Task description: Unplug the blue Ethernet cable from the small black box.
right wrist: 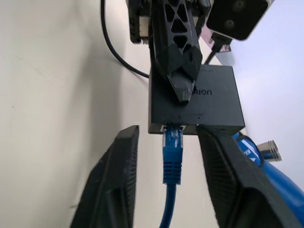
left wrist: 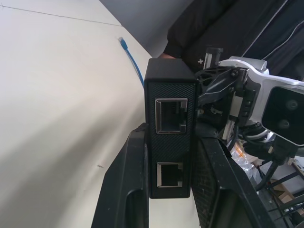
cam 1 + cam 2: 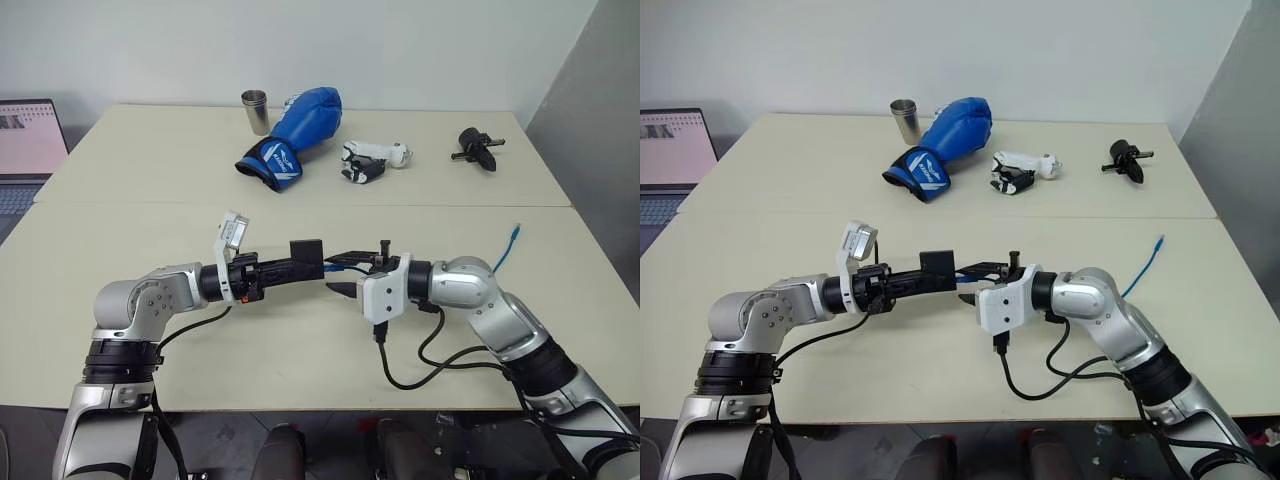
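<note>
My left gripper [image 3: 298, 266] is shut on the small black box [image 3: 306, 252] and holds it level above the table. In the left wrist view the box [image 2: 171, 76] sits between the two fingers [image 2: 121, 190], and the two ports on this edge are empty. On the opposite edge, the blue Ethernet cable's plug [image 1: 172, 152] sits in a port of the box [image 1: 218, 99]. My right gripper [image 1: 168, 132] is open, one finger on each side of the plug and apart from it. The cable's free end [image 3: 515, 232] lies on the table to the right.
At the back of the table [image 3: 150, 230] lie a blue boxing glove [image 3: 298, 130], a metal cup [image 3: 255, 110], a white and black device [image 3: 368, 160] and a black tool [image 3: 478, 148]. A laptop [image 3: 25, 150] stands at the far left. Black arm cables [image 3: 430, 365] hang near the front edge.
</note>
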`<state>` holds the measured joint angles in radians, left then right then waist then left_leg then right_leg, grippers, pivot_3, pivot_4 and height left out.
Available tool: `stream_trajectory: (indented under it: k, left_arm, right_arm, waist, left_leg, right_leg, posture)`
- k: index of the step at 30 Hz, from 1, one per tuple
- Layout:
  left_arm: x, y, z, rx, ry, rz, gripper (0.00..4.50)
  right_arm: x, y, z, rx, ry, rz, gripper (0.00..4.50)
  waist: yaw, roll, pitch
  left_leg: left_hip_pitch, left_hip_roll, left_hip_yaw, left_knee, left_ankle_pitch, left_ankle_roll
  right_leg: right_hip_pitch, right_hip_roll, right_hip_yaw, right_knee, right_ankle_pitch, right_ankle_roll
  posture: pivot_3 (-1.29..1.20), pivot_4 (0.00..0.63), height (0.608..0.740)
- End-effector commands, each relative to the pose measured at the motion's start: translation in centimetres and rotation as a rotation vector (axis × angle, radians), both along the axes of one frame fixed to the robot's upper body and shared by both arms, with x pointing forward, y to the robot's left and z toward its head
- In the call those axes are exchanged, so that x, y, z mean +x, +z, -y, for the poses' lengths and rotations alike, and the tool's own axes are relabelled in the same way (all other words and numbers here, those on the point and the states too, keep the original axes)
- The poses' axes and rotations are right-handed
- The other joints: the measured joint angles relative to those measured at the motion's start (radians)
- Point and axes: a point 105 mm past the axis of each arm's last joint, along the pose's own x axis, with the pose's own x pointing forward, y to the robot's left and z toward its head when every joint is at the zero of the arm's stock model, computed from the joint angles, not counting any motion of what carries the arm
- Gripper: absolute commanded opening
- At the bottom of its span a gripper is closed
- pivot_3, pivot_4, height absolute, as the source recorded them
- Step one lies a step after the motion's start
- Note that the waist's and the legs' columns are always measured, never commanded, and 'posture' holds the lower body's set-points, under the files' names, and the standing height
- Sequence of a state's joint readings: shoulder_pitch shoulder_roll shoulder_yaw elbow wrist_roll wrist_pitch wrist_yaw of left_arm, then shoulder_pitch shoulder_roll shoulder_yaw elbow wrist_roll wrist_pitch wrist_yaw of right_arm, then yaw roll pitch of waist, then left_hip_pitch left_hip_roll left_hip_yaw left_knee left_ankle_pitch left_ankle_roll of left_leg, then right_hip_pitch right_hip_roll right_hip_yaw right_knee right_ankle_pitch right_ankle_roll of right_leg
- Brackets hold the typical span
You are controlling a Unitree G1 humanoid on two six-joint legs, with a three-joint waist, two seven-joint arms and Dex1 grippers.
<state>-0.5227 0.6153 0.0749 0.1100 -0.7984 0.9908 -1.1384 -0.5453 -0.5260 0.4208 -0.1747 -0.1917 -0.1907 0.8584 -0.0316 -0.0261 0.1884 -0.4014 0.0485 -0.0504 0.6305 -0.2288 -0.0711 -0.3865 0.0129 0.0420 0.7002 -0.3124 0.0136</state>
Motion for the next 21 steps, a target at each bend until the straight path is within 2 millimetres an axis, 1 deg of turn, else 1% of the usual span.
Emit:
stream_trajectory:
  k: [1, 3, 5, 6, 7, 9, 11, 16, 21]
  left_arm:
    - [-0.4, 0.8, 0.2, 0.075, -0.079, 0.101, 0.8]
    - [-0.5, 1.0, 0.2, 0.097, -0.11, 0.131, 0.8]
    - [-0.8, 1.1, 0.2, 0.121, -0.154, 0.167, 0.8]
    - [-0.9, 1.2, 0.3, 0.128, -0.168, 0.176, 0.8]
    - [-1.1, 1.3, 0.3, 0.135, -0.187, 0.192, 0.8]
    - [-1.3, 1.9, 0.5, 0.135, -0.222, 0.219, 0.8]
    - [-1.4, 2.2, 0.6, 0.134, -0.241, 0.236, 0.8]
    - [-1.2, 2.7, 0.5, 0.13, -0.251, 0.258, 0.8]
    - [-1.3, 2.8, 0.5, 0.131, -0.252, 0.263, 0.8]
  right_arm:
    - [-1.9, 2.8, 0.8, 0.114, 0.021, -0.098, 2.92]
    - [-2.1, 3.4, 1.0, 0.19, -0.007, -0.203, 2.92]
    - [-1.7, 3.6, 1.2, 0.274, -0.062, -0.344, 2.92]
    - [-1.6, 3.6, 1.3, 0.295, -0.078, -0.386, 2.92]
    - [-1.3, 3.5, 1.3, 0.33, -0.104, -0.481, 2.92]
    - [-1.1, 2.4, 1.6, 0.36, -0.139, -0.693, 2.92]
    - [-1.2, 1.8, 1.6, 0.371, -0.148, -0.821, 2.92]
    - [-1.0, 1.4, 1.6, 0.421, -0.149, -1.017, 2.92]
    - [-0.8, 1.5, 1.1, 0.464, -0.149, -1.142, 2.92]
  waist:
    - [0.0, 0.0, 0.0]
    - [0.0, 0.0, 0.0]
    - [-0.001, 0.0, 0.0]
    - [-0.001, 0.0, 0.0]
    - [-0.001, 0.0, 0.0]
    - [-0.001, 0.0, 0.0]
    - [0.0, 0.0, 0.0]
    - [-0.001, 0.0, 0.0]
    - [-0.002, 0.0, 0.0]
  left_leg:
    - [0.0, 0.0, 0.0, 0.0, 0.0, 0.0]
    - [0.0, 0.0, 0.0, 0.0, 0.0, 0.0]
    - [0.0, 0.0, 0.0, 0.0, 0.0, 0.0]
    - [0.001, 0.0, 0.0, 0.0, 0.0, 0.0]
    - [0.001, 0.0, 0.0, 0.0, 0.0, 0.0]
    - [0.001, 0.0, 0.0, 0.0, 0.0, 0.0]
    - [0.001, 0.0, 0.0, 0.0, 0.0, 0.0]
    - [0.0, 0.0, 0.0, 0.0, 0.0, 0.0]
    - [0.0, 0.0, 0.0, 0.0, 0.0, 0.0]
  right_leg:
    - [0.0, 0.0, 0.0, 0.0, 0.0, 0.0]
    - [0.0, 0.0, 0.0, 0.0, 0.0, 0.0]
    - [0.0, 0.0, 0.0, 0.0, 0.0, 0.0]
    - [0.0, 0.0, 0.0, 0.0, 0.0, 0.0]
    - [0.0, 0.0, 0.0, 0.001, 0.0, 0.0]
    - [0.0, 0.0, 0.0, 0.001, 0.0, 0.0]
    - [0.0, 0.0, 0.0, 0.001, 0.0, 0.0]
    - [0.0, 0.0, 0.0, 0.0, 0.0, 0.0]
    - [-0.001, 0.0, 0.0, 0.0, 0.0, 0.0]
  posture:
    - [0.0, 0.15, 0.74]
    - [0.0, 0.15, 0.74]
    - [0.0, 0.15, 0.74]
    - [0.0, 0.15, 0.74]
    - [0.0, 0.15, 0.74]
    - [0.0, 0.15, 0.74]
    - [0.0, 0.15, 0.74]
    - [0.0, 0.15, 0.74]
    - [0.0, 0.15, 0.74]
